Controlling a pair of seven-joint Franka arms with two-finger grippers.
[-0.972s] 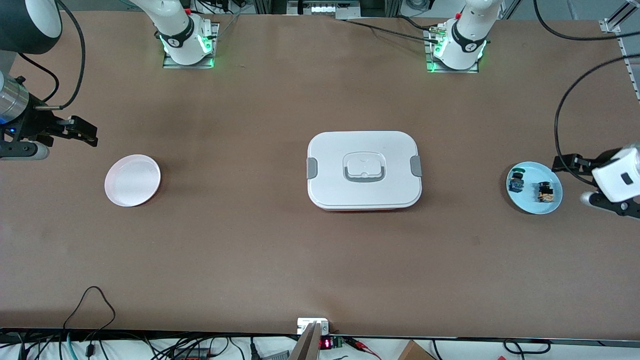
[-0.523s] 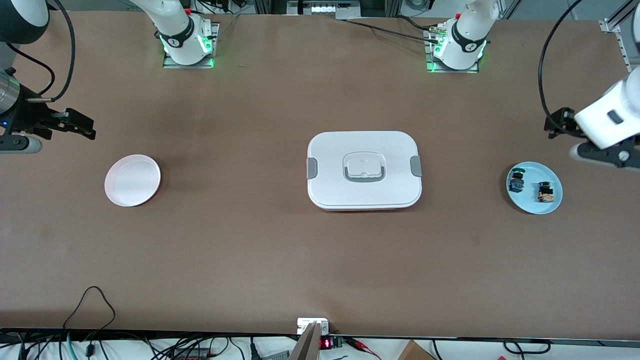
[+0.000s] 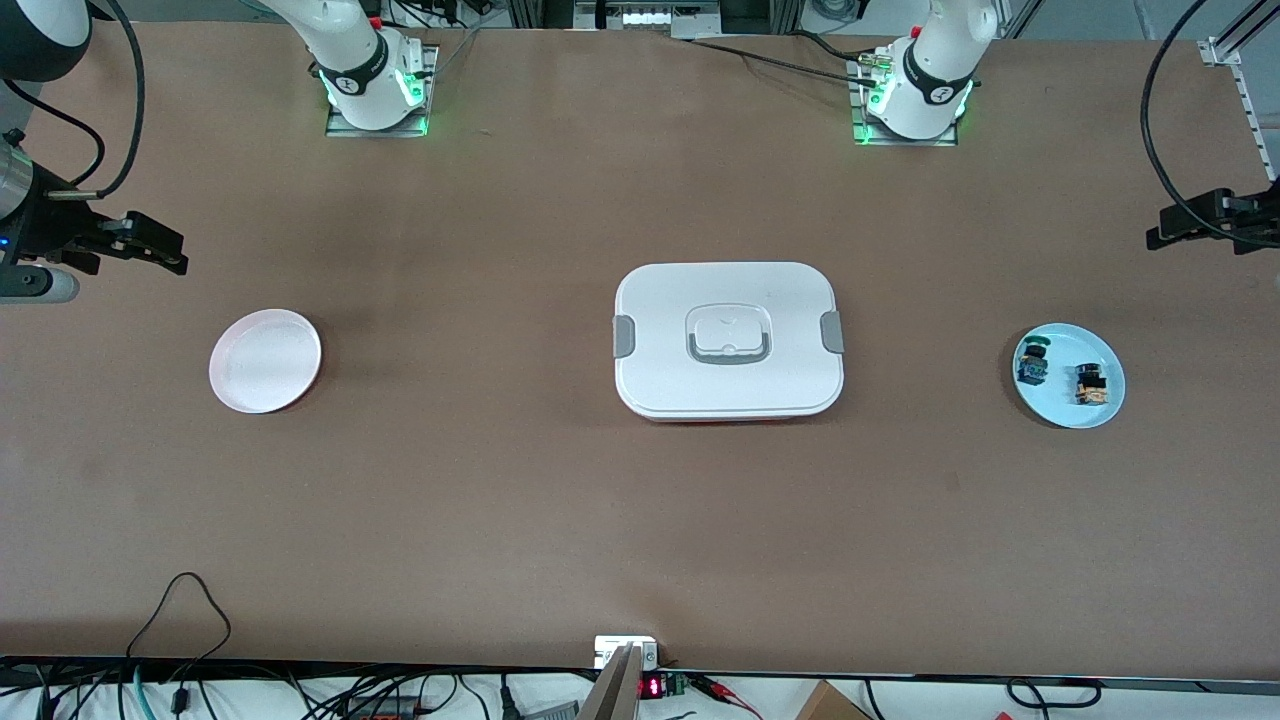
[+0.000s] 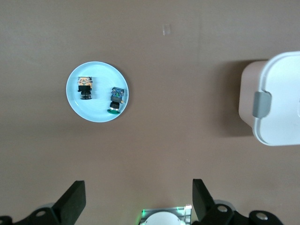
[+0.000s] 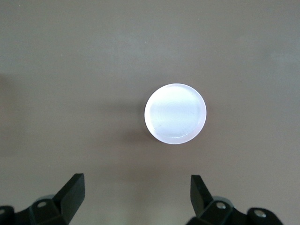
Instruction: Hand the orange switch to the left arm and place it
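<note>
Orange switch [image 3: 1090, 386] lies on blue plate [image 3: 1068, 408]; box [image 3: 728, 340] mid-table, closed.

The box [image 3: 728, 340] sat closed at the middle of the brown surface [image 3: 560, 500]; toward the left arm's end lay a pale blue plate [image 3: 1098, 412] holding the orange switch [image 3: 1090, 385] and, beside it, a green-capped switch [image 3: 1031, 364]; toward the right arm's end lay an empty white plate [image 3: 265, 360]; the left claw [image 3: 1165, 232] hung in the air at the view's edge, over the surface near the blue plate; the right claw [image 3: 165, 252] hovered open near the white plate.
</note>
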